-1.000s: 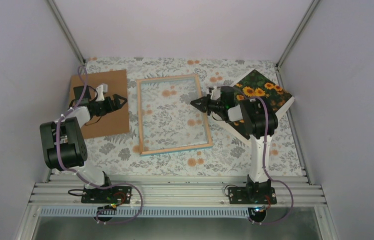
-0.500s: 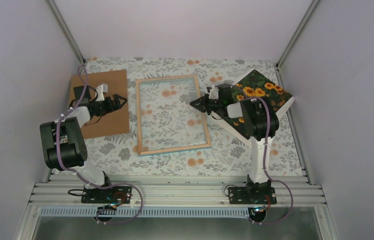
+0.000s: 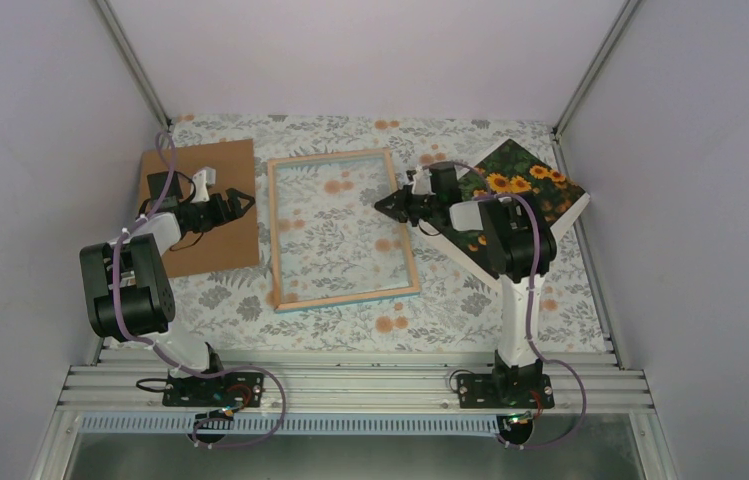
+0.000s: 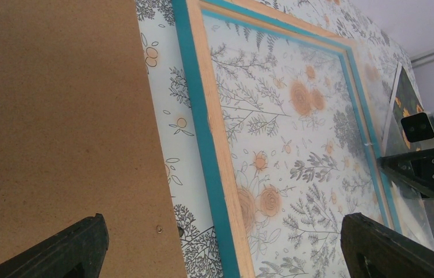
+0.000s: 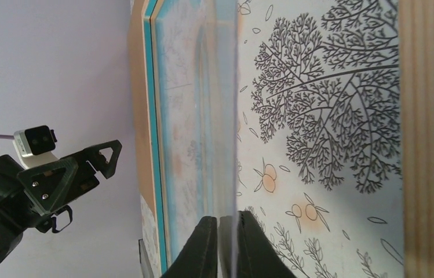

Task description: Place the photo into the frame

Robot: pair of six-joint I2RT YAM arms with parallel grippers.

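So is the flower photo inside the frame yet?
Out. The photo sits beside the frame, to its right; only tablecloth shows through it.

Soft, even, bright light thruout, seems from overhead. Top view sharp, w/ only faint shadows and no glare. Left wrist view: left fingers (image 4: 64, 249) dark and soft-edged at btm, bg crisp. Right wrist view: pane (image 5: 217, 104) edge-on, hazy, milky w/ reflections; pattern beside it stays sharp.

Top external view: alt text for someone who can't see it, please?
A picture frame lies on a floral table, the right pincer closed on its right side. The left pincer hangs open over a brown board; a flower photo lies at right.
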